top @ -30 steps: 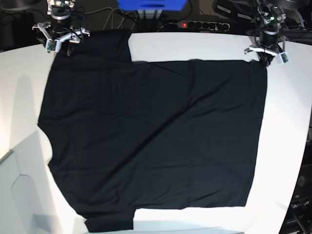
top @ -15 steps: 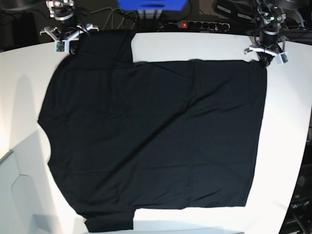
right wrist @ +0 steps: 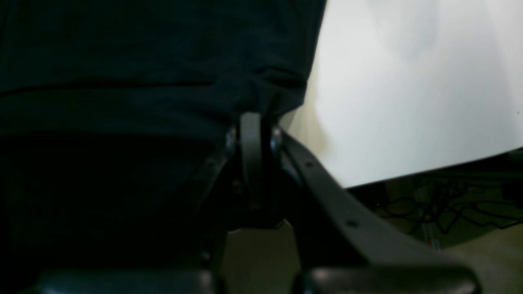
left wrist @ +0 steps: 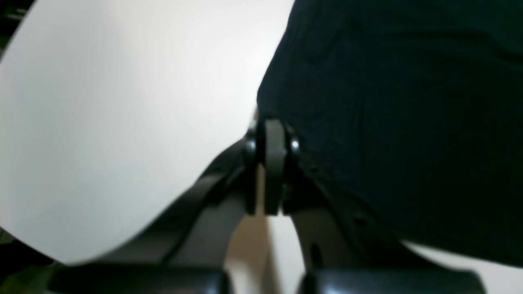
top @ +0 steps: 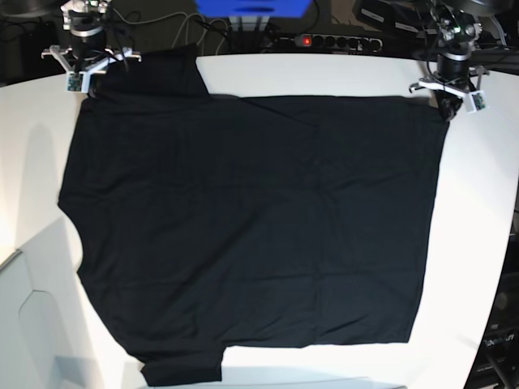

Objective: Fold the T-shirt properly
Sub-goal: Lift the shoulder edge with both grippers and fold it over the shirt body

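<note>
Large black soft fabric T-shirt (top: 251, 219) flat on white table (top: 486, 211), L gripper (left wrist: 273, 134) & R gripper (right wrist: 251, 126) both clamped on far corners, bare margin right, near sleeve at table edge.

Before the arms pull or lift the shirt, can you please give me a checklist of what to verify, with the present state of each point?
1. Left gripper closed on a corner of the T-shirt: ok, jaws together at the fabric edge.
2. Right gripper closed on the shirt: ok, cloth bunches at its jaws.
3. Both grips at the far edge, one at each end: ok in the base view.
4. Shirt spread flat on the table: ok, only light wrinkles.
5. Grip depth enough to hold during a lift: cannot tell.
6. Print and tag position: cannot tell, neither shows.
</note>
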